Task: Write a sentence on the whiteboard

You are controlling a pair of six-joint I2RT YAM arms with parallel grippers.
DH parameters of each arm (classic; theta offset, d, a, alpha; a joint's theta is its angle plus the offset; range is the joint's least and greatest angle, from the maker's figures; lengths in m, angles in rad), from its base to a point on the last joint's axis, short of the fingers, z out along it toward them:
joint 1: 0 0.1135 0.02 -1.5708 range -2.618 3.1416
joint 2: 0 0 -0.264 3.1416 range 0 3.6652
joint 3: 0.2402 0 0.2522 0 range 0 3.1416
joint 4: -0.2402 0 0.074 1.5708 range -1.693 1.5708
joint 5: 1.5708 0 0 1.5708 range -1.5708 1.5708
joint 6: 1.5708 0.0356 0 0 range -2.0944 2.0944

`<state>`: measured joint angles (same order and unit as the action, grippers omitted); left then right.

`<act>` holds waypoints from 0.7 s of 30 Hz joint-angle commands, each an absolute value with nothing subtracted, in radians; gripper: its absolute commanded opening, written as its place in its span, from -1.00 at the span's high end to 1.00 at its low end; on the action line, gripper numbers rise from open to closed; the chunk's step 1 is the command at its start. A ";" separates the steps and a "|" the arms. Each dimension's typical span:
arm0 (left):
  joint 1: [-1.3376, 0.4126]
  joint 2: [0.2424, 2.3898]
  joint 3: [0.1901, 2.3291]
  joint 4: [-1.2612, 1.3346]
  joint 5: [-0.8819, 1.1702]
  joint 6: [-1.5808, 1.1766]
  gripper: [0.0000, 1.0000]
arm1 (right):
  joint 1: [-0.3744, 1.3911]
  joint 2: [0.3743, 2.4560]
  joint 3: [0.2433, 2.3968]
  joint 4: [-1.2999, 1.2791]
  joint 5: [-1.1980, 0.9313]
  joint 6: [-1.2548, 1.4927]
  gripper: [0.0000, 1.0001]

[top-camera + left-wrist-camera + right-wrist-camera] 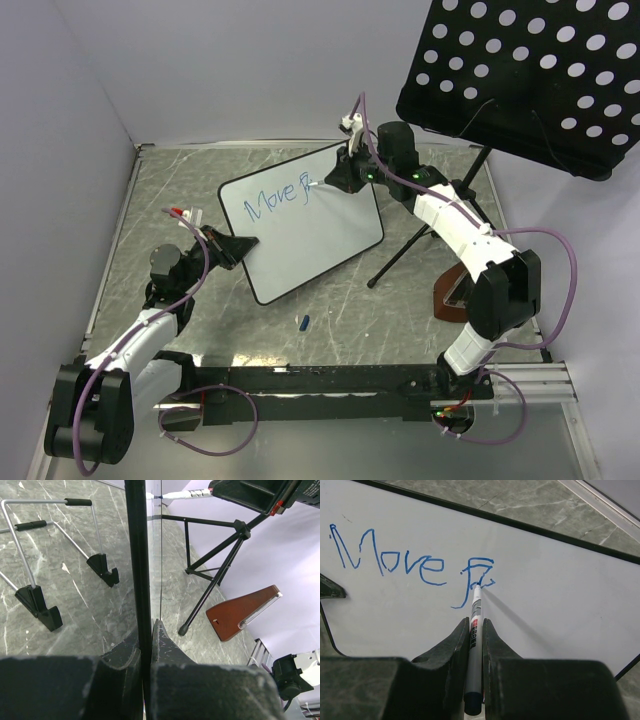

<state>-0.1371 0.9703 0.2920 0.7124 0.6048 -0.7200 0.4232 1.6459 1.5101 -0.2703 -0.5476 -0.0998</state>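
Left hand (145, 630) clamps the whiteboard (310, 235) rim; right hand (475, 626) clamps a marker (476, 611) touching the sentence (413, 566).

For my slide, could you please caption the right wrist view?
Right gripper holds a marker, tip on the whiteboard beside the blue writing "Move".
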 commanded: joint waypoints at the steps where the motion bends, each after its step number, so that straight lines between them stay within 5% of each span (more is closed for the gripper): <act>1: -0.143 0.966 0.304 0.692 0.638 -0.606 0.98 | 0.436 1.600 1.491 -0.270 -0.563 -0.113 1.00; 21: -0.143 0.966 0.304 0.690 0.640 -0.604 0.98 | 0.451 1.595 1.531 -0.256 -0.538 -0.100 1.00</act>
